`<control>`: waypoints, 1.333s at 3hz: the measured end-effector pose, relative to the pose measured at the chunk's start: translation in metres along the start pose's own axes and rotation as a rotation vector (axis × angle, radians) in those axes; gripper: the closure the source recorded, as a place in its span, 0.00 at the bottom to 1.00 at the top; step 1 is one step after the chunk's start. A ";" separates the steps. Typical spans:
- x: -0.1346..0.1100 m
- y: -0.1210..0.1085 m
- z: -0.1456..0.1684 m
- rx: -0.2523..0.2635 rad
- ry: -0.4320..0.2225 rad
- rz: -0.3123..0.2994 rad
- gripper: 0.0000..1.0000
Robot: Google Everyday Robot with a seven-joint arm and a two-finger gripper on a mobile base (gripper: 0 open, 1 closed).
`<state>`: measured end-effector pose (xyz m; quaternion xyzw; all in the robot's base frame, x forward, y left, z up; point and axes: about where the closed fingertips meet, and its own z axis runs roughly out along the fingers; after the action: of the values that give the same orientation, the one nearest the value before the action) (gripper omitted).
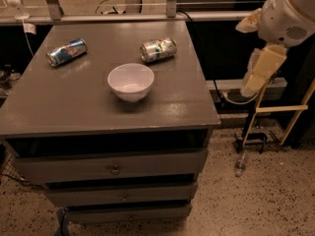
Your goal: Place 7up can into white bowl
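The small silver 7up can with its green and white label point(158, 49) lies on its side near the table's far edge, toward the far right corner, with nothing holding it; the plain round white glossy bowl point(131, 81) stands upright just nearer the front edge, close to the can but not touching it, around the middle of the table. A blue and silver drink can point(66, 52) also lies on its side, near the far left corner, well apart from both. All three rest on the flat grey table top point(74, 107), which has drawers point(113, 168) below its front edge. My cream-coloured gripper point(256, 80) hangs off the table, beyond the right edge, well apart from the can; its grip stands fully open.
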<state>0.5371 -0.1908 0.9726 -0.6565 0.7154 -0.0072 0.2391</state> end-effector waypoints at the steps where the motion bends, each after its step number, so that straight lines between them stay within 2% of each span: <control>1: -0.017 -0.057 0.037 0.025 -0.016 -0.081 0.00; 2: -0.017 -0.057 0.037 0.025 -0.016 -0.081 0.00; 4: -0.040 -0.120 0.088 0.089 -0.086 -0.116 0.00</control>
<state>0.6812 -0.1432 0.9464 -0.6854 0.6641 -0.0244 0.2977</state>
